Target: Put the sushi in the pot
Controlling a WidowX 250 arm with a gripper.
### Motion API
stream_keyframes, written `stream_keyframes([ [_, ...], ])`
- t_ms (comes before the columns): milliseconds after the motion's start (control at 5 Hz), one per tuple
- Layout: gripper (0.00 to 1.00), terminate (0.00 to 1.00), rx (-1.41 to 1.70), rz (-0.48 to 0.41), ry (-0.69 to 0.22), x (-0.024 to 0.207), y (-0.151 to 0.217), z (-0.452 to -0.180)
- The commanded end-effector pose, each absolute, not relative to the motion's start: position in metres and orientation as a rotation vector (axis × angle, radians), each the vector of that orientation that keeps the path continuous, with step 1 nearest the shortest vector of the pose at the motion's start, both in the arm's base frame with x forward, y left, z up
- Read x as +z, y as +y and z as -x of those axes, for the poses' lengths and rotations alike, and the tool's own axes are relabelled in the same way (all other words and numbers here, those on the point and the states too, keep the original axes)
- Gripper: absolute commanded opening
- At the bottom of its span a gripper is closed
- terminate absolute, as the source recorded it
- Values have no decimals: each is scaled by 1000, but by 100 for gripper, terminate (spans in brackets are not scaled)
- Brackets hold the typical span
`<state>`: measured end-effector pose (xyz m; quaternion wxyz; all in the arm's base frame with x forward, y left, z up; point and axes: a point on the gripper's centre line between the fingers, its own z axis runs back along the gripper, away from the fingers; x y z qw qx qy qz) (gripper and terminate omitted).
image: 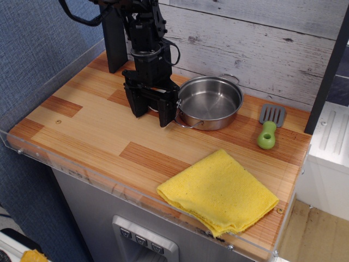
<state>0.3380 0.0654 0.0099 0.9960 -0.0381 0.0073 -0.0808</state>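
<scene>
The wooden counter (98, 131) fills most of what I see, striped in pale and reddish boards, with a clear plastic guard (82, 172) running along its front and left edges. Behind it stands a whitewashed plank wall (262, 38), and to the left a blue fabric panel (32, 43). The black robot arm (144, 33) comes down from the top edge, where its upper part is cut off, to the back left of the counter.

A yellow cloth (218, 191) lies folded near the front right corner, one corner reaching the guard. The pot (210, 123) sits at the back middle, shiny and shallow. Its inside looks bare, and its near wire handle is almost touching the arm's finger nearest the pot. The gripper (152, 112) hangs low over the boards just left of the pot, its two black fingers (168, 113) spread apart and not clamped on anything I can make out.

Right of the pot, well apart from it, a grey spatula with a green handle (268, 128) lies with its handle pointing toward the front.

The sushi I cannot pick out for certain. There is a small pale patch in the shadow between the fingers, but it is too small and dark to identify, and the gripper body hides the board behind it.

Below the counter a grey panel (144, 240) shows three small buttons whose markings are too small to read. A white unit (330, 136) is cut off at the right, and a yellow scrap (34, 255) at the bottom left.
</scene>
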Motion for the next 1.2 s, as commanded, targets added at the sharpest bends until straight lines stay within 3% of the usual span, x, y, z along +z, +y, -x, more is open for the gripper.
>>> stream_keyframes([
  [0, 100, 0, -169, 73, -68, 27, 66, -370],
  [400, 100, 0, -201, 55, -117, 37, 56, -384],
  [600, 0, 0, -188, 55, -136, 41, 55, -382],
  [1000, 0, 0, -176, 26, -142, 62, 47, -379],
])
